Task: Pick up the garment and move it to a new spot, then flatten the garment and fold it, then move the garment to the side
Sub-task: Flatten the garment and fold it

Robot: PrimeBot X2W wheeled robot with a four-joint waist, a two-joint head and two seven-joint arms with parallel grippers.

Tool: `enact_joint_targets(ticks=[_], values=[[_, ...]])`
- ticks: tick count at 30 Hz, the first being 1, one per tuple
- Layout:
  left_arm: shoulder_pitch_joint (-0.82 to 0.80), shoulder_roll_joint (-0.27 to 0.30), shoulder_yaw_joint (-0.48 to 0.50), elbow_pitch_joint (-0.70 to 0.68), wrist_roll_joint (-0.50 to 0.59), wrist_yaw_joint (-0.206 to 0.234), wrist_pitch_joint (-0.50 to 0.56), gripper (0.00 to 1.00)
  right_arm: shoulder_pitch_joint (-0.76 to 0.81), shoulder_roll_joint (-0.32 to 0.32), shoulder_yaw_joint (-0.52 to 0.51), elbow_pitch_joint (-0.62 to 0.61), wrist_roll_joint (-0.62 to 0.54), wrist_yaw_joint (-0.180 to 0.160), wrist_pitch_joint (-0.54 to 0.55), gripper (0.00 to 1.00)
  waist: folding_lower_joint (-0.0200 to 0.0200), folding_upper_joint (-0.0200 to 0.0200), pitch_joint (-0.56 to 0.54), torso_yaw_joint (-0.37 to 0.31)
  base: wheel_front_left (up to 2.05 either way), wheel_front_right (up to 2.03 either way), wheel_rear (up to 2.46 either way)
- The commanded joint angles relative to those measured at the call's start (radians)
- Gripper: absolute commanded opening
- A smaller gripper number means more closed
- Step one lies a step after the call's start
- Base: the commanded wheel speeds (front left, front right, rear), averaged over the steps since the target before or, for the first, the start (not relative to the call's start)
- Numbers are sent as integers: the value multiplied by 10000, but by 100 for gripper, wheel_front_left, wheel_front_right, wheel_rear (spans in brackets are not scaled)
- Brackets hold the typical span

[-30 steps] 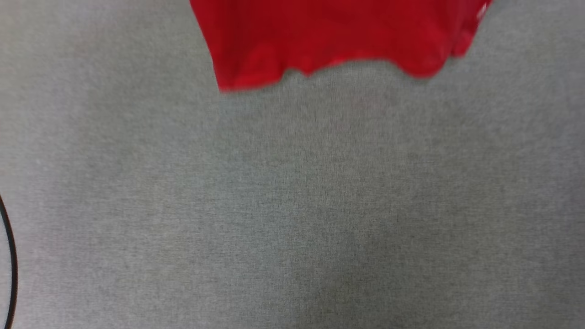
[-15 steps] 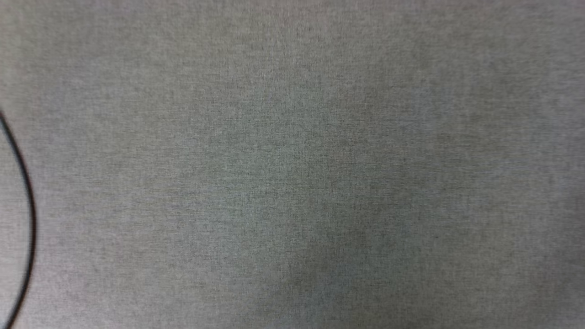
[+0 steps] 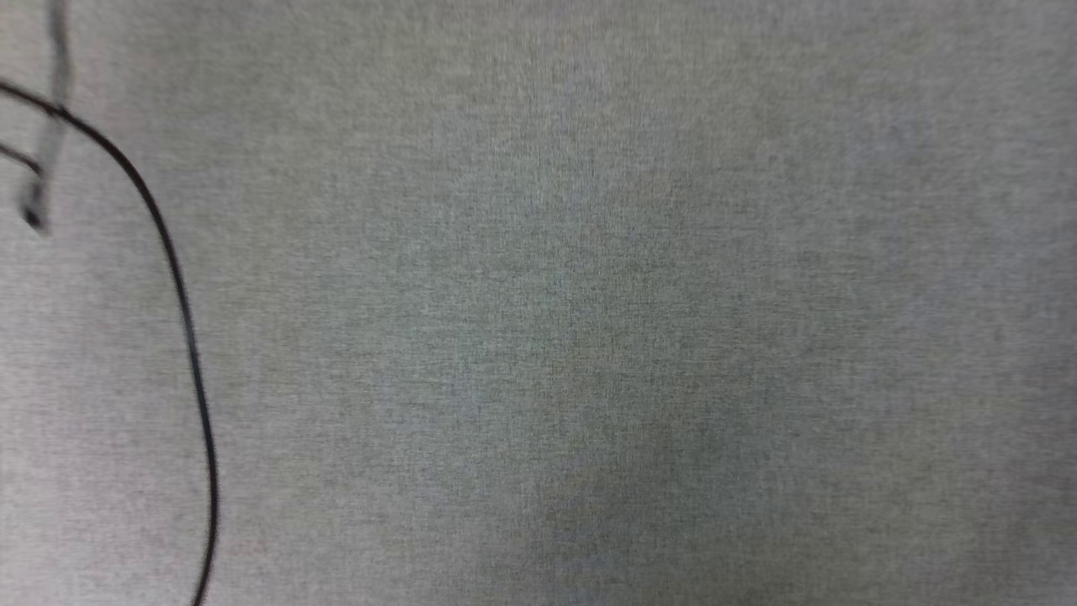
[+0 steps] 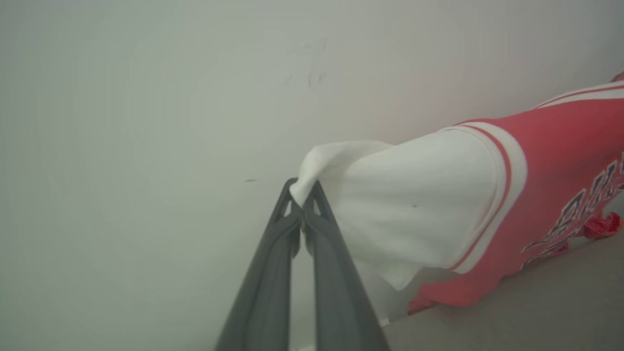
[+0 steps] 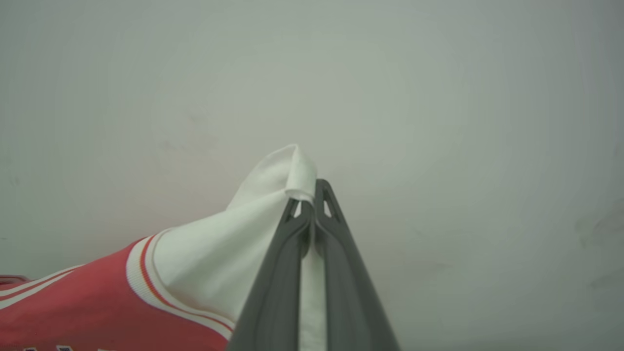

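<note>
While you look along the left gripper (image 4: 303,192), you see its two dark fingers pressed together on the tip of one white sleeve (image 4: 414,209) of the red BULLS T-shirt (image 4: 551,156). The right gripper (image 5: 312,197) is pinched the same way on the other white sleeve (image 5: 219,253). The shirt hangs above the grey fabric surface (image 4: 512,317), its long axis running sleeve to sleeve between the two grips. Its hem droops toward that surface, and you cannot tell whether it touches. The black lettering (image 4: 580,214) faces the left wrist camera. Above that surface, in your head view, a thin black cable (image 3: 181,295) curves down the left side.
</note>
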Motion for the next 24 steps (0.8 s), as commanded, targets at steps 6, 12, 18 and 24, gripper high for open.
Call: enact_joint_targets(ticks=[6,12,18,24], values=[[3178,-484,161,-770,-457,122,-49,0,3121,-502,741,-464,1669,-18,2,0,-1,0,-1321,7,0,0,0],[5348,-815,52,-1171,-628,249,-50,0,5414,-894,1218,-950,2458,-15,188,0,-1,0,-2182,111,0,0,0],[7297,-1041,-298,-1004,-940,171,126,0,8150,-1608,2033,-2004,3198,-16,374,0,-1,0,-3085,252,0,0,0],[8856,-935,-503,-641,-1322,127,538,0,9984,-2151,2382,-2155,3605,-18,584,0,-1,0,-3839,264,0,0,0]])
